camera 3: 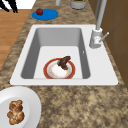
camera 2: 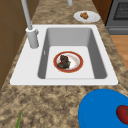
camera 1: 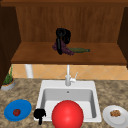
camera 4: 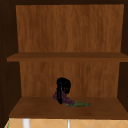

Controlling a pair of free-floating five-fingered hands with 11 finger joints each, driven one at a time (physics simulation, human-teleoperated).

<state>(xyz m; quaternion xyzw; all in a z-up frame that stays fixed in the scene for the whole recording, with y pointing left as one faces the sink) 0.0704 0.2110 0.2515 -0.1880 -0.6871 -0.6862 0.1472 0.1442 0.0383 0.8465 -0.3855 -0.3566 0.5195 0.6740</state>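
Observation:
My right hand (camera 1: 62, 36) is up at the lower wooden shelf (camera 1: 32, 56), right over a purple bunch (camera 1: 67, 50) that lies there. A dark green bottle (camera 1: 79, 50) lies on its side just right of the bunch. In the upper view the same hand (camera 4: 63, 86) overlaps the purple bunch (camera 4: 67, 99), beside the bottle (camera 4: 79, 104). My left hand (camera 1: 39, 113) hangs low at the sink's front left corner, holding nothing. Its straight fingers (camera 3: 10, 5) show at the top left of the right side view.
A red-rimmed white plate (camera 1: 67, 115) with dark food (camera 2: 63, 61) sits in the white sink (camera 2: 30, 62). A blue plate (camera 1: 23, 106) with a tomato (camera 1: 16, 112) lies left of the sink. At the right is a white plate (camera 1: 110, 119) with a pastry (camera 1: 115, 113). The faucet (camera 1: 68, 77) stands behind the sink, and a potted plant (camera 1: 8, 81) at the far left.

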